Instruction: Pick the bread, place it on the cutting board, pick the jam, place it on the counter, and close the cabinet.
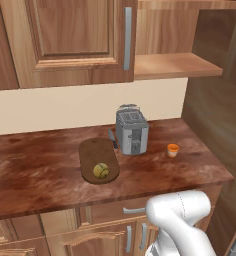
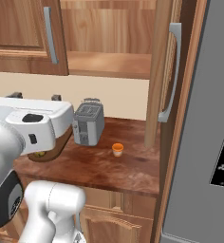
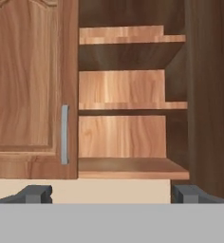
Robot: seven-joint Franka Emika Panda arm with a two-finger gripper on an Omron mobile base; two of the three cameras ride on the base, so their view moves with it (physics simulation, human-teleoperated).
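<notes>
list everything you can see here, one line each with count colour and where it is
bread: 1, olive-yellow, on the near end of the cutting board
cutting board: 1, dark brown, on the counter left of the toaster
jam: 1, orange jar, on the counter right of the toaster
toaster: 1, grey, on the counter near the wall
dark utensil: 1, between board and toaster; kind unclear
counter: 1, reddish-brown, above light-wood drawers
cabinet: 1, light brown, above the counter; right door open, shelves bare
fridge: 1, grey, right of the counter
arm: 1, white
gripper: 1, dark tips spread wide, facing the open cabinet
</notes>
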